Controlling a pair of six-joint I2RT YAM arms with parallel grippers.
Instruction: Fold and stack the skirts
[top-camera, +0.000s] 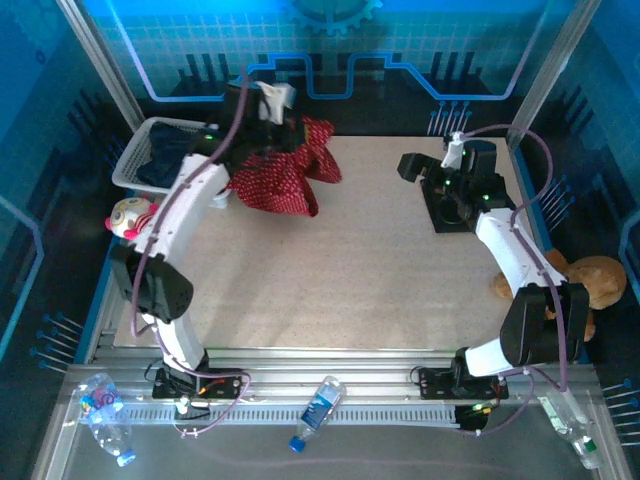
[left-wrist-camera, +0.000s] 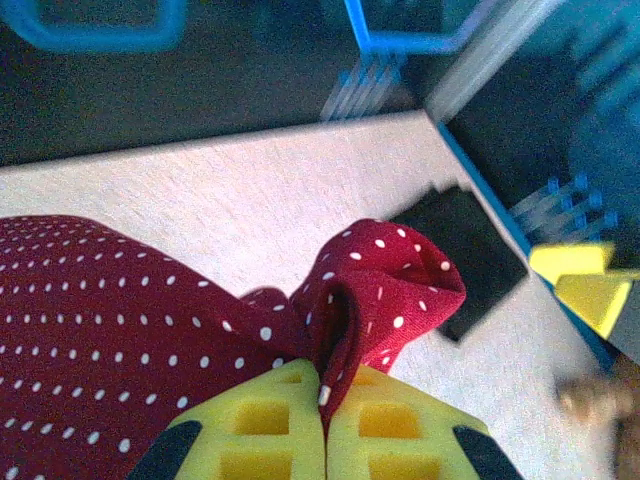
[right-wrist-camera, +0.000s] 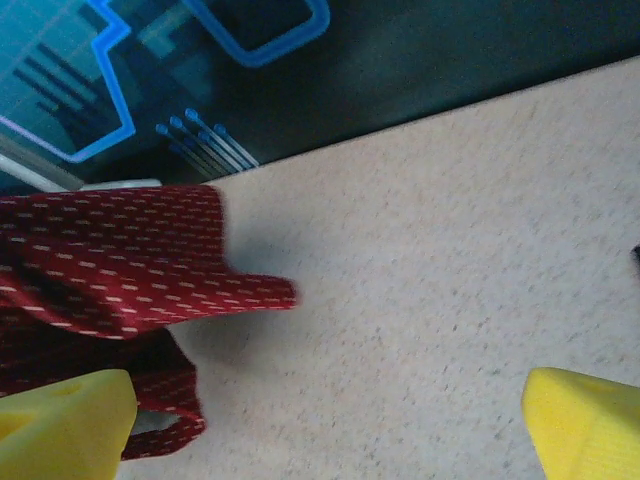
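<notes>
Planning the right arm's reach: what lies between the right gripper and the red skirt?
Just bare table, from red skirt to right gripper, in the top view.

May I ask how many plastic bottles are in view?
3, along the near frame: left bottle at its left corner, middle bottle at its centre, right bottle at its right corner.

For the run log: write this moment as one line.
left gripper: shut on red skirt | right gripper: open, holding nothing | skirt: bunched, table far left
</notes>
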